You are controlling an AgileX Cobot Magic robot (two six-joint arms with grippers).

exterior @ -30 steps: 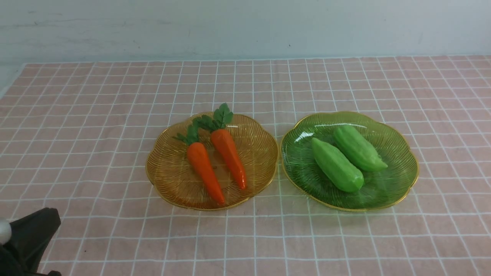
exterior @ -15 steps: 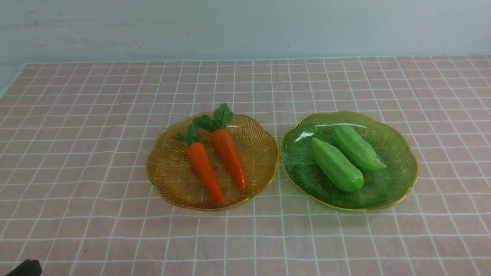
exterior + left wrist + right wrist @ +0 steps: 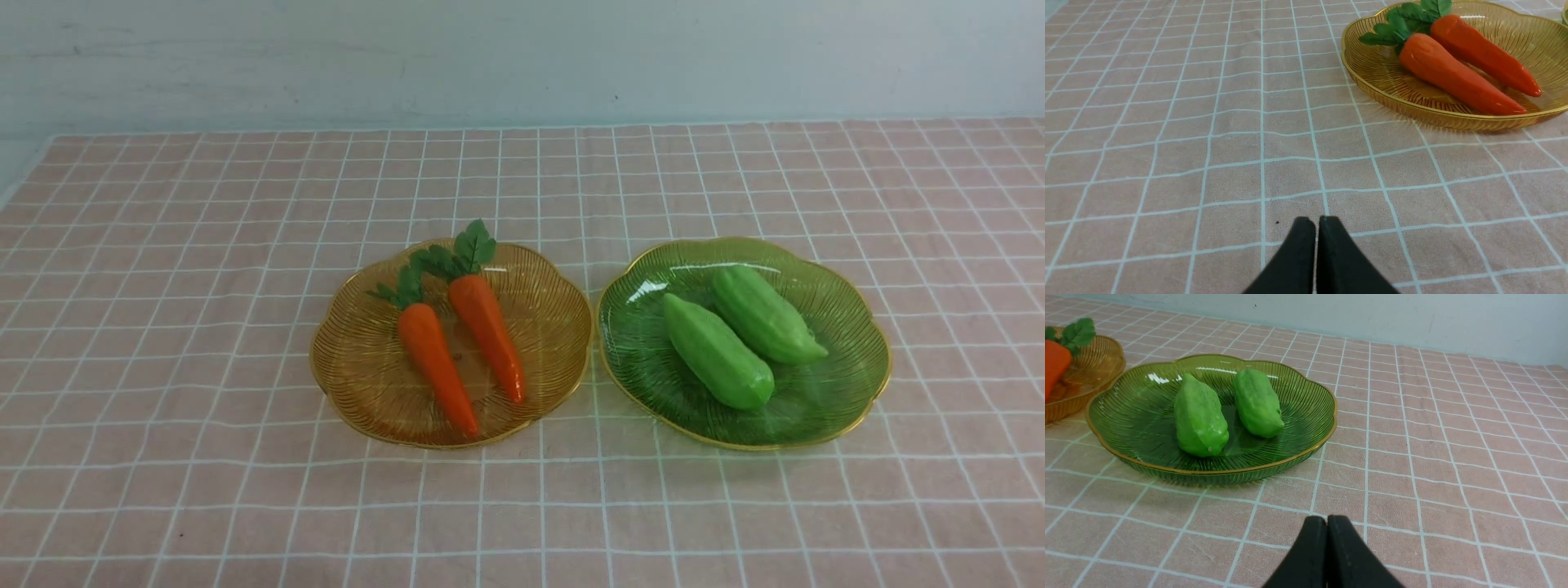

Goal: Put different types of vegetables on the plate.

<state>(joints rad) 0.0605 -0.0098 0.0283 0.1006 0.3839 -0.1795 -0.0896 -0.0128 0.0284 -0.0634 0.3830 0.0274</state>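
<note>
Two orange carrots, the left one (image 3: 435, 367) and the right one (image 3: 487, 335), lie side by side on an amber glass plate (image 3: 359, 376), leafy tops pointing away. Two light-green gourds, the near one (image 3: 717, 353) and the far one (image 3: 763, 315), lie on a green glass plate (image 3: 849, 367) to its right. Neither arm shows in the front view. My left gripper (image 3: 1317, 222) is shut and empty over the cloth, short of the amber plate (image 3: 1392, 94). My right gripper (image 3: 1327, 521) is shut and empty, short of the green plate (image 3: 1126, 416) with its gourds (image 3: 1199, 416).
A pink cloth with a white grid (image 3: 204, 245) covers the table. A pale wall (image 3: 522, 57) runs along the far edge. The two plates stand nearly touching at the middle.
The left arm has drawn back out of the front view's lower left corner. The far gourd has rocked slightly on the green plate. The carrots have not moved.
</note>
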